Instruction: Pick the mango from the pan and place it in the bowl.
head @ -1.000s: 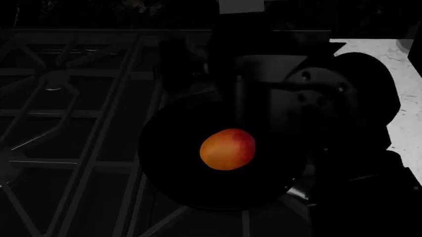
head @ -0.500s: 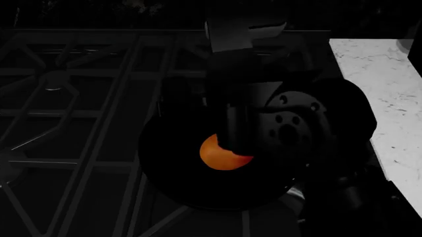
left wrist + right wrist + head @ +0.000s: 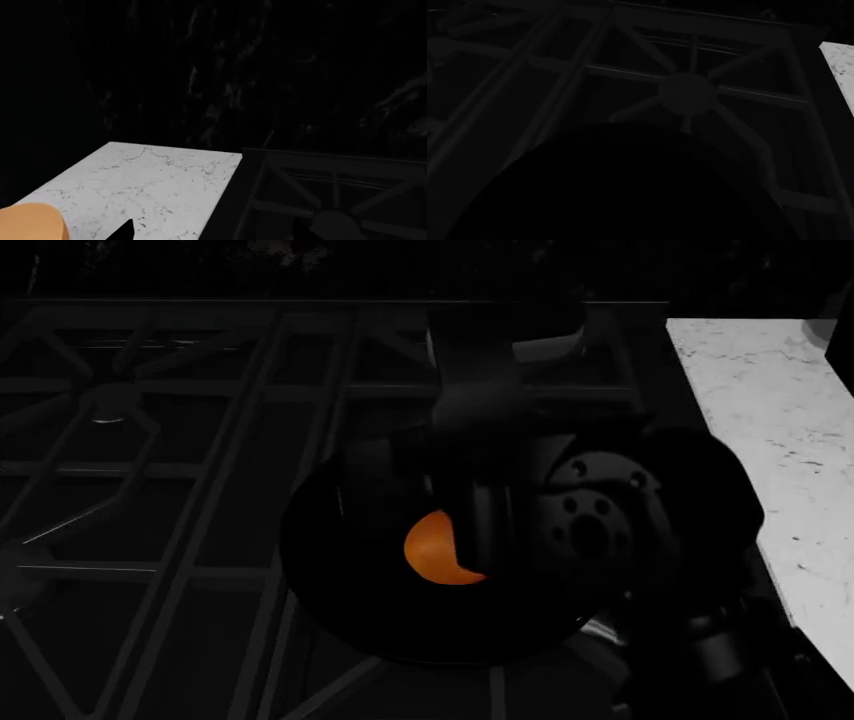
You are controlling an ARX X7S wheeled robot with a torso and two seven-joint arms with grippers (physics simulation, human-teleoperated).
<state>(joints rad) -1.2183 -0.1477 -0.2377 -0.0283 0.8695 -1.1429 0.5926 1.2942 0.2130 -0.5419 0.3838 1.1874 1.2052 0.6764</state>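
Mango (image 3: pixel 430 550) sits mid-pan (image 3: pixel 360 590), right gripper (image 3: pixel 481 530) over its right half; jaw state indiscernible in dark. Likely light, firm, smooth, prone to roll: pinch across widest middle. Left gripper unseen.

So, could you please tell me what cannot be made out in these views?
- Head view: right pincer covers the mango's right side; grip unclear.
- Right wrist view: the dark pan shows, no mango.
- Left wrist view: bowl cut off at the corner; left pincer unseen.
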